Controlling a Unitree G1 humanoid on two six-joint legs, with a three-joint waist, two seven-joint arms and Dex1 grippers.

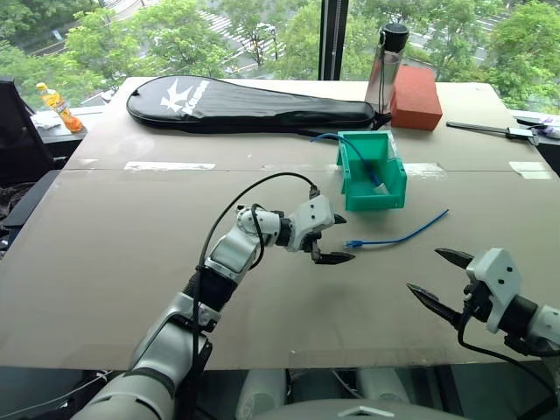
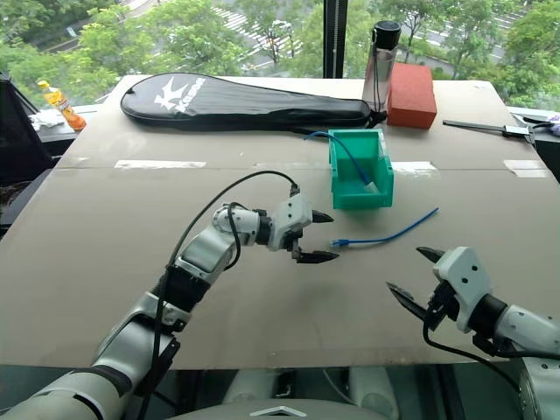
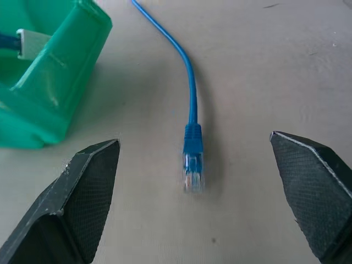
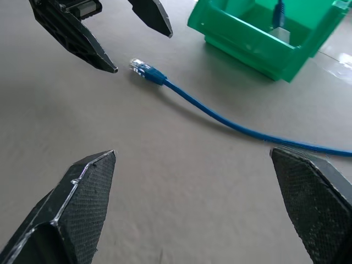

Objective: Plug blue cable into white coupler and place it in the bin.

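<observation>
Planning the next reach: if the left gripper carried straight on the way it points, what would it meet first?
Probably the pale clear plug on the loose thin blue cable lying on the table, centred between the open left gripper fingers; depth is uncertain.

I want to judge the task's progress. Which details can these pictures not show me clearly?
- White coupler in the bin: the left wrist view's edge and the bin wall cut it off, so the plug's seating is unreadable.
- Blue cable in the bin: its far end is hidden behind the wall.
- Loose blue cable in the right wrist view: its far end is cut off by the edge.
</observation>
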